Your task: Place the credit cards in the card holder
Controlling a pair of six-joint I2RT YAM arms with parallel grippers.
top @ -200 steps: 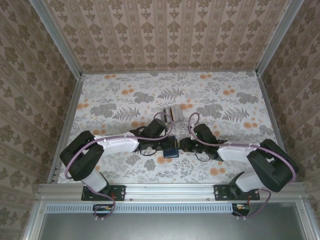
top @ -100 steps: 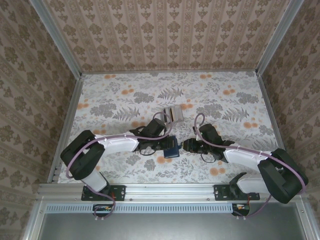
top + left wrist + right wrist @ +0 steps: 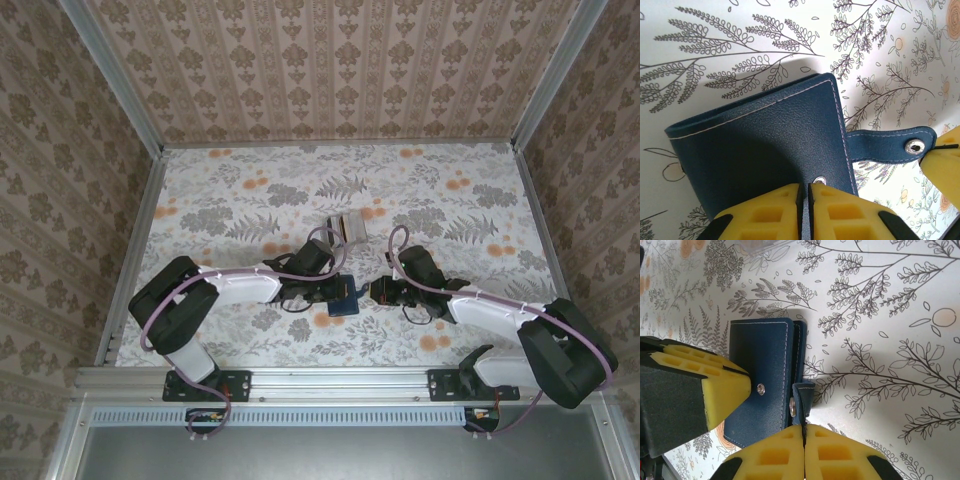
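The left gripper [image 3: 803, 192] is pressing down on the blue card holder [image 3: 765, 145] near the middle of the table's [image 3: 250, 190] near edge, the right gripper [image 3: 803, 432] is pinching its strap [image 3: 802, 396], and pulling slowly apart is probably working best, with the credit cards [image 3: 346, 226] lying nearer the table's middle.

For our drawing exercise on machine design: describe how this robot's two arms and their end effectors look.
The left arm and right arm each have bulky black joint housings and a white middle link, with a lilac cable looping alongside. The left end effector and right end effector carry bright yellow pads, black-backed and moulded with square hollows.
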